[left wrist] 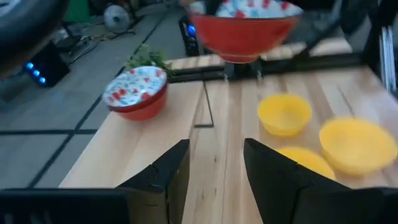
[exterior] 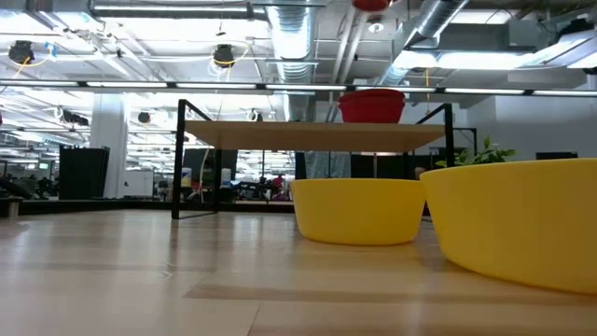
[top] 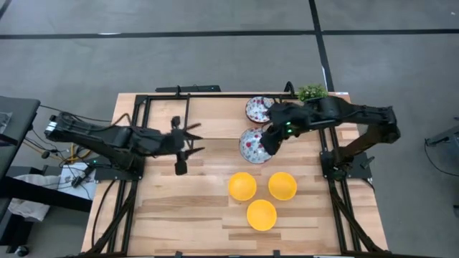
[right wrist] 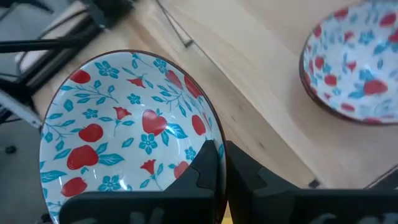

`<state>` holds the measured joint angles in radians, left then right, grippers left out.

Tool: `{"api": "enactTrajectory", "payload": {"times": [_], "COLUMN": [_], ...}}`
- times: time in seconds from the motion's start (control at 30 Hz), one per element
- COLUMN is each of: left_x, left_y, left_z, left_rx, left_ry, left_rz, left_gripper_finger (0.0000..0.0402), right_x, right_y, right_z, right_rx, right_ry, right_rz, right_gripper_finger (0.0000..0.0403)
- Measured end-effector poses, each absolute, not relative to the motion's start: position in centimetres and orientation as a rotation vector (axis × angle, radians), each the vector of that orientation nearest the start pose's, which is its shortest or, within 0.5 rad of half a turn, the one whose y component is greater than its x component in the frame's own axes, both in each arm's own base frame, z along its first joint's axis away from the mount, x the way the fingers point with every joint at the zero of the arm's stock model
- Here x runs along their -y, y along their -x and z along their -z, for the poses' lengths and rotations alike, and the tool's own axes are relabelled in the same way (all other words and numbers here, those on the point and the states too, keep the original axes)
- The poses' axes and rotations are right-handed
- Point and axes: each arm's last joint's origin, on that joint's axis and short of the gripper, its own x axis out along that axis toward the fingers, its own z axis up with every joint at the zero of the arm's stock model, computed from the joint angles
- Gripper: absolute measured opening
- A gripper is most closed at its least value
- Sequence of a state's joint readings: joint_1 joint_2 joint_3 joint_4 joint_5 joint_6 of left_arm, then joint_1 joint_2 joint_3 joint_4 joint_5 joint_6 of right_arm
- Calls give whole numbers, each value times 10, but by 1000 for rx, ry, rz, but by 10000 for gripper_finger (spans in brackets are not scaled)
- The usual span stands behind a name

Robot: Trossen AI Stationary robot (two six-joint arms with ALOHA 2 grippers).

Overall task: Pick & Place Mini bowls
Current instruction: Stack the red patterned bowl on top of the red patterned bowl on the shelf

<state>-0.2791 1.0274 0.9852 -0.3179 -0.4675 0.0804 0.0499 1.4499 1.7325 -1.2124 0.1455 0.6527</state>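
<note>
Three yellow mini bowls [top: 242, 186], [top: 282, 185], [top: 261, 215] rest on their bases on the wooden table, right of centre and toward its near edge. A floral bowl [top: 258, 109] with a red outside stands upright near the far edge. My right gripper [top: 267, 143] is shut on a second floral bowl [top: 251, 146], which the left wrist view shows raised in the air [left wrist: 249, 28]. My left gripper [top: 179, 154] hovers over the table's left half, open [left wrist: 216, 155], with nothing between its fingers. My right gripper pinches the floral bowl's rim [right wrist: 216, 130], on the side nearest the arm. One finger [right wrist: 202, 168] is inside the bowl and the other is outside its wall. The fingers slant down from the table's right. The bowl is lifted clear of the table, mouth up.
A small green plant [top: 312, 92] stands at the far right corner. A black frame [top: 188, 92] runs along the far edge and over part of the table's left half. Bare wood lies left of the yellow bowls.
</note>
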Motion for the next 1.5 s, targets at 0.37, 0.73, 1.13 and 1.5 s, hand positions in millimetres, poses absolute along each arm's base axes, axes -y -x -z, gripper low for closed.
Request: {"api": "enactTrajectory", "payload": {"times": [0.37,0.73,1.13,1.5], "left_x": [43,43,43,42], "left_y": [-198,-198,-198,-183], "left_z": [-358,-358,-358,-369], "left_rx": [-280,-280,-280,-219], "left_ry": [-128,-131,-130,-2], "left_rz": [-190,-191,-191,-129], "left_gripper_finger": [133,131,131,129], "right_x": [-19,-34,-13,30], "right_y": [-270,-308,-304,-287], "right_z": [-426,-408,-411,-424], "right_rx": [-788,-880,-996,-937], "right_ry": [-373,-269,-147,-329], "right_rz": [41,-321,-249,148], "right_gripper_finger": [0,0,0,0]}}
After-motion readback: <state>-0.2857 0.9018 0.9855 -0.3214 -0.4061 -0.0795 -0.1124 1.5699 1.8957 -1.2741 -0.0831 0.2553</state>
